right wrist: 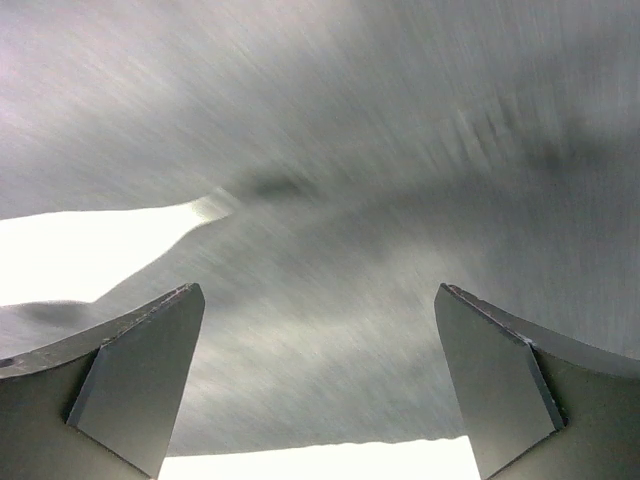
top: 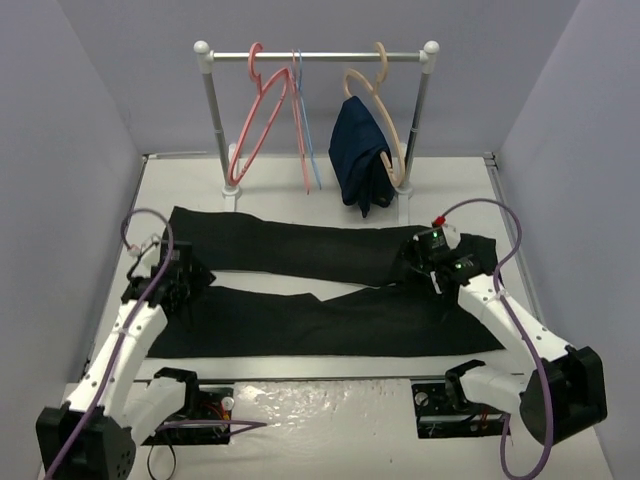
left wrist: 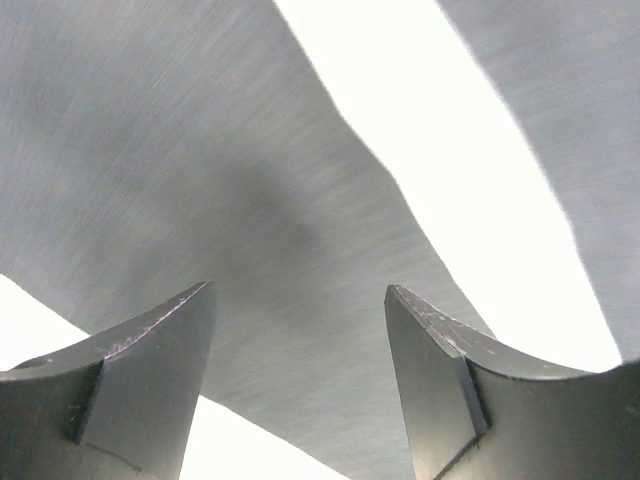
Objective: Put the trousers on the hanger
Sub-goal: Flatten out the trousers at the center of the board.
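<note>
The black trousers (top: 300, 290) lie flat on the table, both legs stretched sideways with a narrow gap between them. My left gripper (top: 188, 283) hovers low over the left leg ends; in its wrist view it (left wrist: 298, 290) stands open above the fabric (left wrist: 200, 150), gripping nothing. My right gripper (top: 422, 262) is over the right end of the trousers; its wrist view shows it (right wrist: 318, 288) wide open just above the cloth (right wrist: 350, 150). The salmon-pink hanger (top: 258, 115) hangs empty at the left of the rail.
A metal rail (top: 320, 57) stands at the back on two posts. A thin light-blue hanger (top: 305, 130) hangs beside the pink one. At the right, a tan hanger (top: 385, 110) carries a navy garment (top: 360, 150). White table (top: 330, 400) shows along the front.
</note>
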Action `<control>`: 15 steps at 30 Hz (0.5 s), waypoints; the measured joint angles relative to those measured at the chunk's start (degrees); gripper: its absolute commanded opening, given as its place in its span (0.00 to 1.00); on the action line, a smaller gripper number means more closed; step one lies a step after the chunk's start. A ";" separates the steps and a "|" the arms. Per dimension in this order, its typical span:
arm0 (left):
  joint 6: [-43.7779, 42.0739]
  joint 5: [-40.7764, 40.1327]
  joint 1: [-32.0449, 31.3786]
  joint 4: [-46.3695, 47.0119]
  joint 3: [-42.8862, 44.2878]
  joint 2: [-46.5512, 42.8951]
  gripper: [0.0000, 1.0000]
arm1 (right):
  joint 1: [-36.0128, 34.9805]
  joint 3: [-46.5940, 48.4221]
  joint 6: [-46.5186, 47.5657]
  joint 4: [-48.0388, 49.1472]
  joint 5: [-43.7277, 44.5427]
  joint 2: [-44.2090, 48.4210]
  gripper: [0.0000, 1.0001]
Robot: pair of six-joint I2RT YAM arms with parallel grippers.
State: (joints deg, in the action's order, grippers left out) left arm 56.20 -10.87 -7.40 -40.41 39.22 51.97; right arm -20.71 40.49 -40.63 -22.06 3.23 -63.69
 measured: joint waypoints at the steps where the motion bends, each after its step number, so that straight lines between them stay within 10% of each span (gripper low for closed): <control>1: -2.53 -0.07 0.07 2.04 4.19 3.31 0.64 | 0.00 2.53 1.14 0.58 0.79 -1.34 0.97; 15: -18.41 5.61 12.96 21.86 29.96 47.81 0.64 | 0.17 10.82 9.12 12.60 4.73 -23.06 0.97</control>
State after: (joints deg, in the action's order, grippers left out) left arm 37.80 -5.27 5.56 -18.55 69.18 99.78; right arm -20.53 51.32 -31.51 -9.46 7.96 -86.75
